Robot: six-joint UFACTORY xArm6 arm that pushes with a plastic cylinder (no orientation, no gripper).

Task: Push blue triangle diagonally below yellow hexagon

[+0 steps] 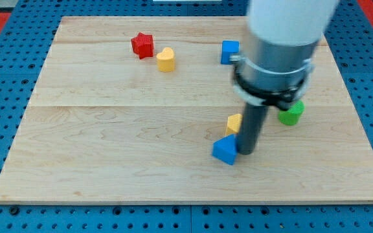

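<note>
Blue triangle block [225,150] already sits diagonally below-left of the yellow hexagon block [234,123]; my tip [247,153], bare and gripperless, touches its right side.

Bright, even overhead light; the bench [109,155] shows only faint sheen. Short soft shadows hug the blocks. Slightly soft overall; the arm's white housing [287,22] is blurred.

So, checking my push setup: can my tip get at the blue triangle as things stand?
Probably yes: my tip already sits at the blue triangle on its right side, nothing between them; the yellow hexagon is just above.
</note>
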